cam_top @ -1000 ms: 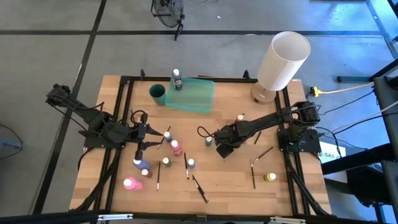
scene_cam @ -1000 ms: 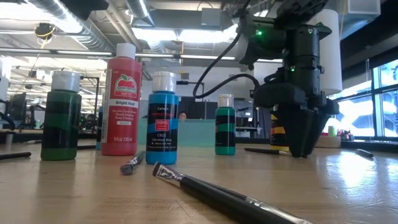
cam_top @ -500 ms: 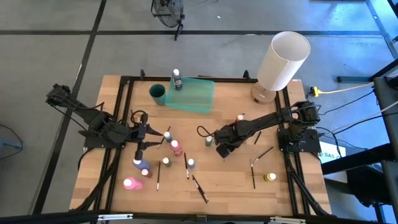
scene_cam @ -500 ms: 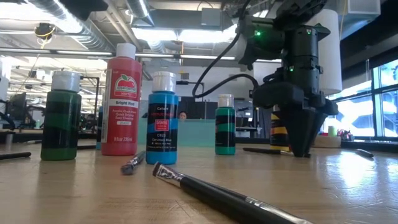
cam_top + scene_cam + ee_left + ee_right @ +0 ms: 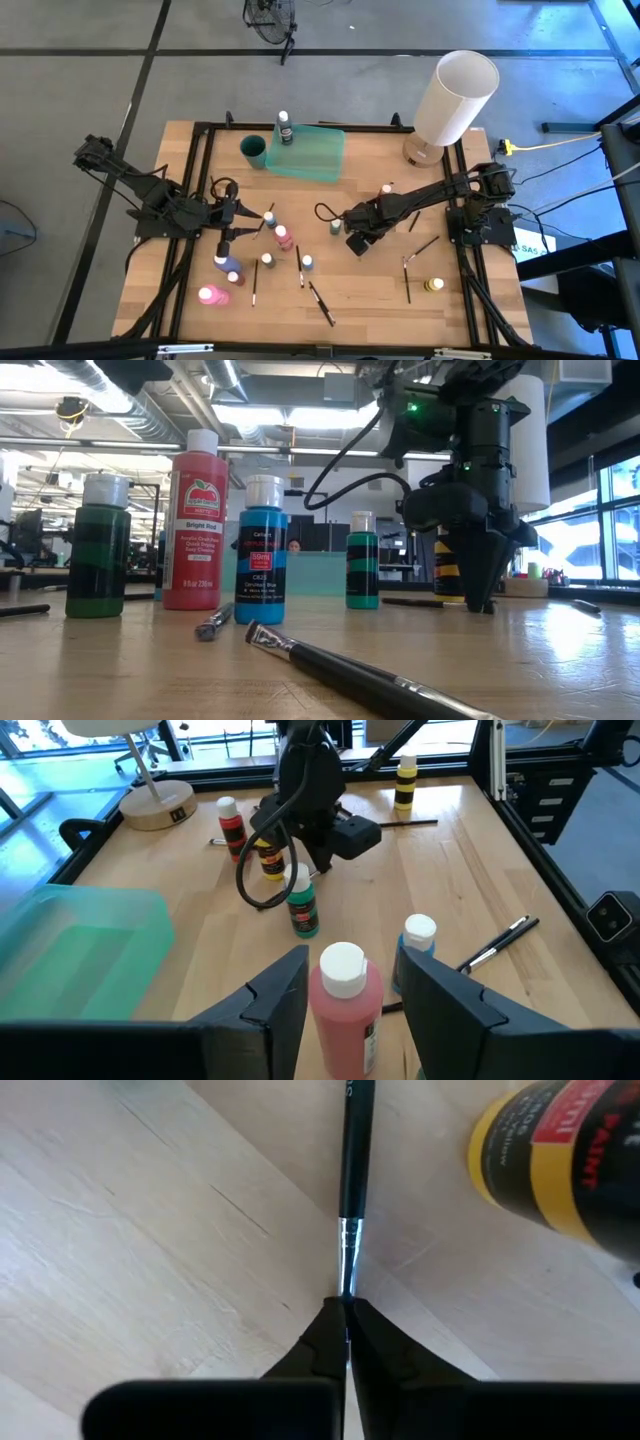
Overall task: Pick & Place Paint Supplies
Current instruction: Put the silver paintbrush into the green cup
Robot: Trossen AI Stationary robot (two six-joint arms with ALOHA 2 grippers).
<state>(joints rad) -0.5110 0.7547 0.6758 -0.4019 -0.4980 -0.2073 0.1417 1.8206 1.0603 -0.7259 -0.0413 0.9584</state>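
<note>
right wrist view: the right gripper [image 5: 345,1312] is seen clenched on a thin dark paintbrush [image 5: 352,1170], its fingertips pinched together on the silvery ferrule where the black handle ends. the grip is taken low on the desk [image 5: 120,1230], probably because so slim a thing can only be caught by fingers pressed almost against the wood. the brush lies flat, just beside a yellow bottle [image 5: 560,1165] with a red label, which is not touched.

from above, the same gripper [image 5: 357,243] is placed near the middle of the desk, the arm being stretched in from the right side. the translucent green tray [image 5: 320,160] is set at the far edge, well apart from the brush, with a dark bottle [image 5: 285,128] already standing at its corner; it is judged to be the drop-off place, so a lift and a carry are still needed.

the left gripper [image 5: 345,995] is held at the left side high above the desk, part open and empty; a pink bottle [image 5: 345,1010] with a white cap is seen between the fingers, but it stands on the desk well beyond them. other bottles and brushes are scattered across the near half of the desk, unsorted.
</note>
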